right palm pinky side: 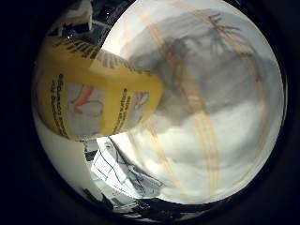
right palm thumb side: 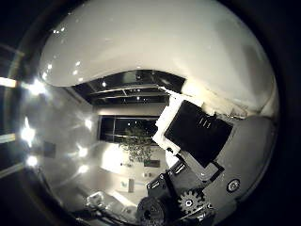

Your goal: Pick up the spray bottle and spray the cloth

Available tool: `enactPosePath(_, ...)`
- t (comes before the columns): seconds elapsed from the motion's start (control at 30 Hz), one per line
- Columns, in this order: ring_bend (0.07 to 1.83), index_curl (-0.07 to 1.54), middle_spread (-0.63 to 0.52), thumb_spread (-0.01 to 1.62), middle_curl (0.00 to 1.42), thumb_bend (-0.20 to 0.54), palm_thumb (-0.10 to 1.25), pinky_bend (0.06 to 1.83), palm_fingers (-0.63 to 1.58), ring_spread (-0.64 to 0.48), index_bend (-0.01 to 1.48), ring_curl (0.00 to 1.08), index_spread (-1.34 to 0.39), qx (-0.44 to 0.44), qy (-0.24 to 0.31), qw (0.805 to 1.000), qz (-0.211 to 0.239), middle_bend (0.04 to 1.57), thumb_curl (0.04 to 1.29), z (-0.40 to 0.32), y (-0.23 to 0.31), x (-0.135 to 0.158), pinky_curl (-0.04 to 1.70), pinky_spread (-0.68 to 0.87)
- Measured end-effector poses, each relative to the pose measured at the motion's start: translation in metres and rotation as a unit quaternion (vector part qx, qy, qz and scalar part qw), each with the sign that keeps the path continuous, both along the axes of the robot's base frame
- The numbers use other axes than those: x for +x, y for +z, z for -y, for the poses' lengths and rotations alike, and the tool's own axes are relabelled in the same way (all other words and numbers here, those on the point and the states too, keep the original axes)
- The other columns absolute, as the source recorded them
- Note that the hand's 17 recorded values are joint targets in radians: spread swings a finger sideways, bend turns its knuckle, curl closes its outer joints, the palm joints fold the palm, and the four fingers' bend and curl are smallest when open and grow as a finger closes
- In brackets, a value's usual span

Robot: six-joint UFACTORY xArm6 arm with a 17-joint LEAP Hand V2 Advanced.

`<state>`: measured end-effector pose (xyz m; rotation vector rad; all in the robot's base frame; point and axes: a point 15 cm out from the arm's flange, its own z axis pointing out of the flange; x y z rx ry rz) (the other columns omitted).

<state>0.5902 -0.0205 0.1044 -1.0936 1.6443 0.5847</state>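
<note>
spray bottle [right palm pinky side: 101, 96] tight against palm over the striped cloth [right palm pinky side: 211, 117]; hand [right palm thumb side: 197, 160] looks curled round it. Glossy plastic, slippery, sloshing liquid: hold neck under trigger

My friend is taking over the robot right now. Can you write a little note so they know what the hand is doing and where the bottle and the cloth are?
Hand: its geared black and white parts sit right against the spray bottle; it looks shut on it, though the full grip is not visible.
Spray bottle: white body with a yellow label, very close to the palm, so it seems picked up.
Cloth: white with thin yellow stripes, spread out beyond the bottle. A grey patch shows on it; shadow or damp, cannot tell.
Done: the pick-up, apparently.
Left: spraying the cloth is not confirmed, so check it.
</note>
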Motion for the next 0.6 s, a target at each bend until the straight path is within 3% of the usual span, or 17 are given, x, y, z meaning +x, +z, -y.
enactPosePath(0.2, 1.43, 0.77, -0.11, 0.93, 0.7, -0.003, 1.08, 1.25, 1.19, -0.17, 1.08, 0.64, -0.24, 0.023, 0.018, 0.999, 0.029, 1.29, 0.49, -0.012, 0.036, 0.003, 0.87, -0.19)
enactPosePath(0.4, 1.46, 0.77, -0.1, 0.94, 0.68, -0.01, 1.14, 1.2, 1.18, -0.17, 1.14, 0.63, -0.22, -0.018, 0.059, 0.996, 0.063, 1.33, 0.58, -0.02, 0.086, 0.0, 0.99, -0.17)
enactPosePath(0.6, 1.48, 0.76, -0.09, 0.95, 0.65, -0.01, 1.13, 1.14, 1.18, -0.16, 1.15, 0.62, -0.21, -0.074, 0.106, 0.99, 0.047, 1.35, 0.64, -0.024, 0.115, -0.019, 1.1, -0.16)
